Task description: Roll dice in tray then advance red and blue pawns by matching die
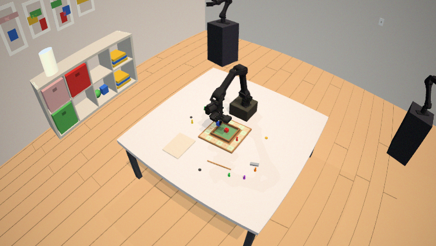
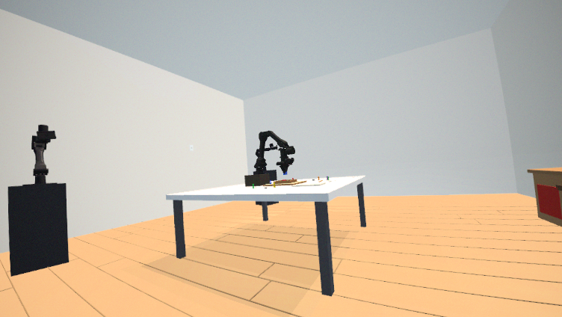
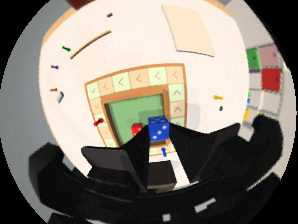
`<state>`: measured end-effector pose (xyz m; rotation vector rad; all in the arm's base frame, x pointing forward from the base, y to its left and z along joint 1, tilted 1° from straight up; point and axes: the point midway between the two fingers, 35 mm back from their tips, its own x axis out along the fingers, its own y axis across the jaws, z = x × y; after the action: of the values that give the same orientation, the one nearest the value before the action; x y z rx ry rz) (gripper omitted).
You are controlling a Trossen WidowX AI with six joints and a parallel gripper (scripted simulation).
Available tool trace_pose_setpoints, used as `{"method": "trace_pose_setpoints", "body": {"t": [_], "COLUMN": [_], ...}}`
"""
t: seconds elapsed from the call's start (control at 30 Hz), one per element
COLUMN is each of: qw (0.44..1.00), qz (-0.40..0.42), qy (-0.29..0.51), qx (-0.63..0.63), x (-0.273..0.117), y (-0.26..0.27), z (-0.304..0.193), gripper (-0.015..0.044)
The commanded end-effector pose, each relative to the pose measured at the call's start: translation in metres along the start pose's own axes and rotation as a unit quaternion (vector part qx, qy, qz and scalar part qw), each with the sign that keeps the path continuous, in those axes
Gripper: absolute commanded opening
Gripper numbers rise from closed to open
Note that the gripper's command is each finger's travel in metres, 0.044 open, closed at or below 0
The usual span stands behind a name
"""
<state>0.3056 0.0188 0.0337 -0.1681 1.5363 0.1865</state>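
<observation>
My gripper (image 1: 218, 122) (image 2: 285, 171) (image 3: 157, 125) is shut on the blue die (image 1: 218, 123) (image 2: 285, 173) (image 3: 158, 128) and holds it above the tray's edge area. The red die (image 1: 226, 130) (image 3: 137, 129) lies in the green-floored tray (image 1: 229, 140) (image 3: 135, 94) at the middle of the board. The red pawn (image 1: 236, 138) (image 3: 99, 121) stands on the board's track (image 1: 219, 142) (image 3: 139, 78). The blue pawn (image 3: 164, 151) stands on the robot's side of the board in the wrist view; the arm hides it in the top view. Arrows mark the track squares.
A beige sheet (image 1: 179, 145) (image 3: 188, 31), a thin wooden stick (image 1: 218, 165) (image 3: 90, 44) and a grey block (image 1: 254, 163) lie around the board. Loose pawns are yellow (image 1: 192, 121), green (image 1: 228, 174), purple (image 1: 244, 177) and orange (image 1: 255, 169). An orange disc (image 1: 266, 137) lies beyond the board.
</observation>
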Motion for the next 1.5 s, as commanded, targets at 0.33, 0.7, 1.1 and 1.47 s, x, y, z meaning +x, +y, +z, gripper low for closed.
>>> {"method": "trace_pose_setpoints", "body": {"t": [0.33, 0.7, 1.1, 1.47], "qw": [0.991, 0.950, 0.912, 0.911], "qz": [0.004, 0.001, -0.003, -0.001], "qy": [-0.129, -0.311, -0.410, -0.412], "qx": [0.017, 0.016, 0.010, 0.011], "x": [0.016, 0.025, 0.014, -0.026], "y": [0.008, 0.007, 0.024, 0.080], "z": [0.015, 0.023, 0.020, -0.019], "gripper": [0.0000, 0.0000, 0.0000, 0.0000]}}
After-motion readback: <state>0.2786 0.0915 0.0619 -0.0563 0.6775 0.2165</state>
